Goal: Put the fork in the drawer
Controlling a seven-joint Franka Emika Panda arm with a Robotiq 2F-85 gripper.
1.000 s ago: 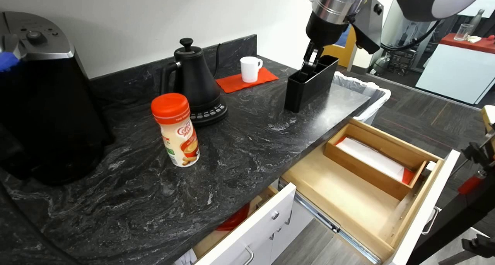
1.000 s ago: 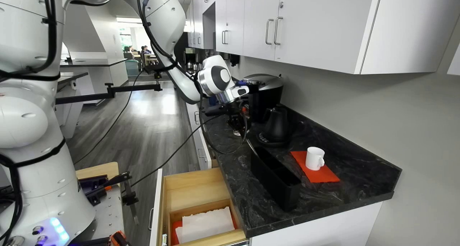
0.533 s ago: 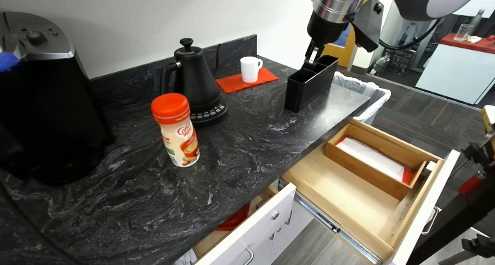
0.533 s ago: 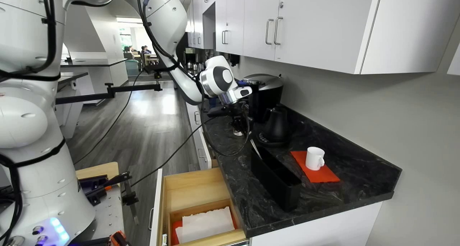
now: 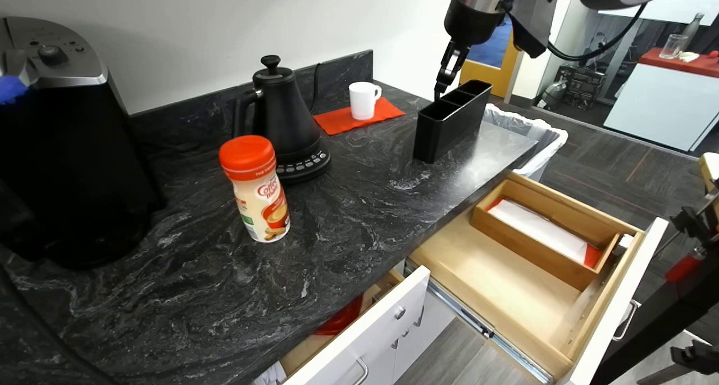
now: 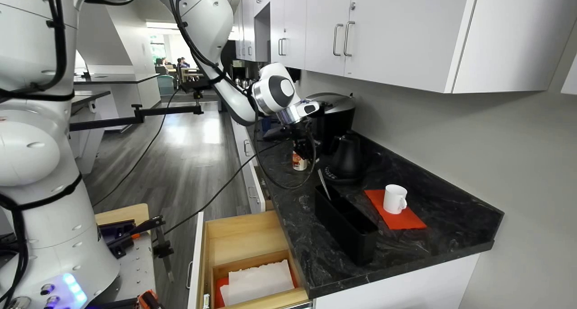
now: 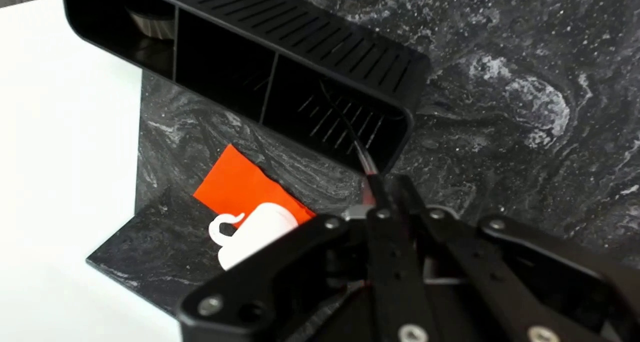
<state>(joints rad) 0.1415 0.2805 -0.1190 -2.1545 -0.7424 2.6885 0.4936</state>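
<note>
- End effector [image 7: 389,180]: fingers closed together on upper end of fork [image 7: 361,152].
- Fork slants down from the end effector into end compartment of black holder [image 5: 444,137]; lower end too dark to read.
- Holder right below end effector, on dark bench [image 5: 348,250].
- Near end effector: white mug [image 5: 363,101] on red napkin [image 5: 334,121], black kettle [image 5: 289,115].
- Well apart, lower than end effector: drawer [image 5: 500,267], pulled out, wooden tray [image 5: 528,254] inside with white paper [image 5: 539,230] in it.

A slim metal fork [image 7: 362,151] slants from my end effector [image 7: 389,180] into the long black rectangular holder [image 6: 336,230], which stands on the dark marbled table [image 6: 410,250] between a white cylindrical mug [image 6: 395,200] on a rectangular red-orange napkin [image 6: 403,222] and, lower down, the light-wood, white-fronted drawer [image 6: 248,239].
</note>
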